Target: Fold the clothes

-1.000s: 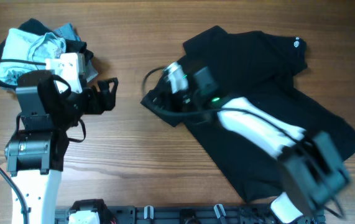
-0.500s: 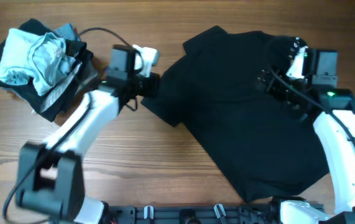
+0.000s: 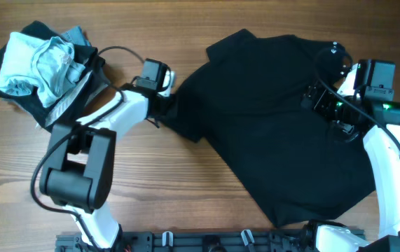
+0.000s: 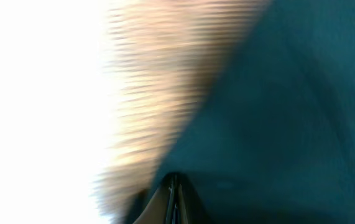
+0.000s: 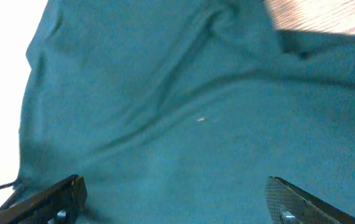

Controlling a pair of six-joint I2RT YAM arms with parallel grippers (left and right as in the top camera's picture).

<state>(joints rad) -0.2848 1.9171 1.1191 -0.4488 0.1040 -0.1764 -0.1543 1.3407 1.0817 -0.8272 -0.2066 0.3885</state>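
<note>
Nearest, at 5 o'clock on the wooden tabletop [image 3: 185, 189]: the lower edge of a black T-shirt [image 3: 270, 126], close to the tabletop's near edge. From there, spread mostly flat and slanting up through the right half to 1 o'clock, with soft creases and a small white mark [image 3: 334, 47] at its far right corner.

At 3 o'clock, over the shirt's right side: the right gripper [image 3: 323, 105]. Jaws wide apart in the right wrist view, one finger [image 5: 59, 193] low at the left and the other low at the right, rumpled fabric filling the space between. Not touching the cloth.

Near the middle, toward 11 o'clock, at the shirt's left edge: the left gripper [image 3: 166, 106]. Jaws pressed narrow together in the blurred left wrist view, right at the border of fabric and wood; cannot tell whether cloth is pinched between them.

Farthest, at 10 o'clock, well apart from the shirt: a heap of clothes [image 3: 42, 66], pale blue-grey on top of dark pieces.
</note>
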